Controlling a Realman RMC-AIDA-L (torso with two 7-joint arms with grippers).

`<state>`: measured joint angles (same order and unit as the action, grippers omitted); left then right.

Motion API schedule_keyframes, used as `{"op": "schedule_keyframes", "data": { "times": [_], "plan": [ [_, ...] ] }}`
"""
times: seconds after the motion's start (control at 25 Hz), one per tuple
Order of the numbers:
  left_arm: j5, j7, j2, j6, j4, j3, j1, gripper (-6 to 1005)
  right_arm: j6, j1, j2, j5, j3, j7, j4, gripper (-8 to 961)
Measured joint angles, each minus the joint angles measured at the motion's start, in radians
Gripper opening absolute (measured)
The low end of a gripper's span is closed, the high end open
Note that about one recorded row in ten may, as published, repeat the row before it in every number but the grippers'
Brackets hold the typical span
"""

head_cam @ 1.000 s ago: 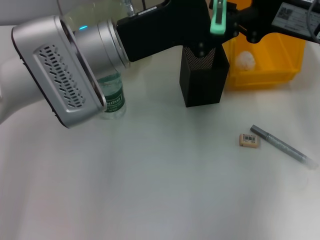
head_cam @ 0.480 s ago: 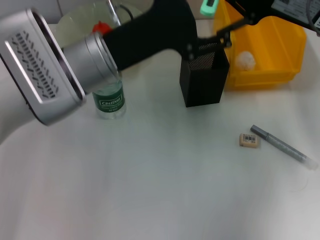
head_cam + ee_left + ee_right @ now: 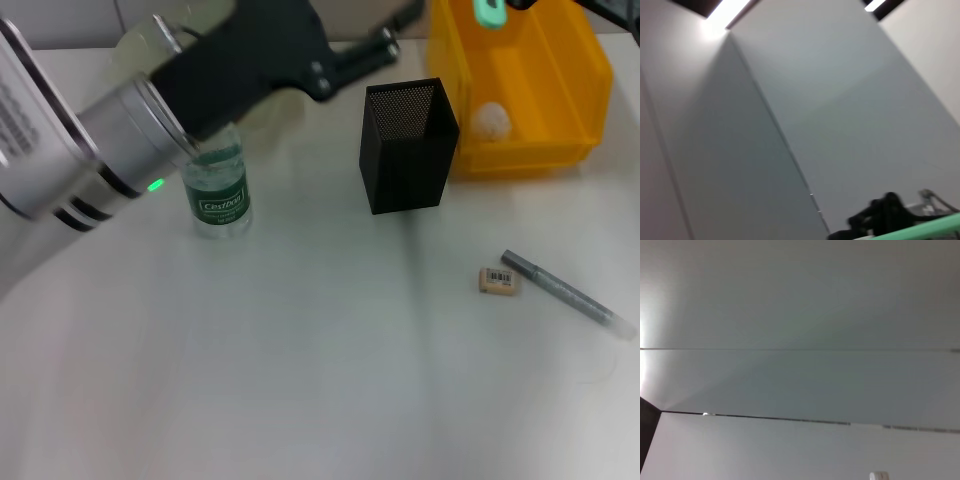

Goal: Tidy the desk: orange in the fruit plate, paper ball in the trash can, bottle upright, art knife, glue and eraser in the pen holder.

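Two loose items: the eraser (image 3: pixel 498 282) and a grey pen-shaped tool (image 3: pixel 565 292) lie just beside each other on the desk, well apart from the pen holder (image 3: pixel 405 150). By your task list they are not yet put away.
Paper ball (image 3: pixel 490 120): it lies inside the trash can (image 3: pixel 560 100), so you can count that part as done.
Bottle (image 3: pixel 220 190): it stands upright, partly behind the left arm's forearm.
Orange: you cannot see it; the left arm covers that corner.
Left gripper (image 3: pixel 385 45): it is raised above the desk between the bottle and the pen holder, and you cannot tell whether it is open or closed, but it is most likely empty.
Right gripper: only a dark sliver shows at the head view's far right corner, but it is closed on the mint-green piece.
Mint-green piece (image 3: pixel 490 12): it hangs above the trash can at the picture's edge; you cannot tell what it is, but the right arm carries it.
Risk, wrong bin: if that piece is a desk item and lets go here, it drops into the trash can, not the pen holder.
Risk, bottle: the left forearm passes close over the cap, so a low sweep could tip it.
Risk, eraser: it is small and flat, and a pinch could push it against the grey tool.
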<state>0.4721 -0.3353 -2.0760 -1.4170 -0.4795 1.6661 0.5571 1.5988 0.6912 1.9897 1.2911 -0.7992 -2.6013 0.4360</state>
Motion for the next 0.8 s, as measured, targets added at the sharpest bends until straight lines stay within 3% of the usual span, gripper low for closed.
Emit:
{"op": "schedule_keyframes", "data": {
  "times": [0.16,0.2,0.36,0.48,0.72,0.8],
  "plan": [
    [-0.019,-0.089,0.002,0.009,0.024,-0.027,-0.002,813,-0.001,-0.006,0.003,-0.003,0.035,0.088,-0.005,172],
    [-0.021,-0.156,0.003,0.006,0.049,-0.049,-0.007,813,-0.005,-0.010,0.012,-0.004,0.086,0.193,-0.016,171],
    [-0.021,-0.240,0.006,0.005,0.058,-0.066,-0.024,813,-0.010,-0.016,0.025,-0.004,0.125,0.359,-0.022,169],
    [-0.015,-0.363,0.013,0.036,0.060,-0.113,-0.031,813,-0.019,-0.016,0.036,0.006,0.119,0.572,-0.017,172],
    [-0.015,-0.483,0.014,0.110,0.058,-0.156,-0.028,812,-0.083,-0.018,0.037,0.071,0.077,0.728,0.006,177],
    [-0.014,-0.541,0.016,0.146,0.053,-0.178,-0.028,812,-0.131,-0.021,0.048,0.146,0.070,0.808,0.031,179]
  ]
}}
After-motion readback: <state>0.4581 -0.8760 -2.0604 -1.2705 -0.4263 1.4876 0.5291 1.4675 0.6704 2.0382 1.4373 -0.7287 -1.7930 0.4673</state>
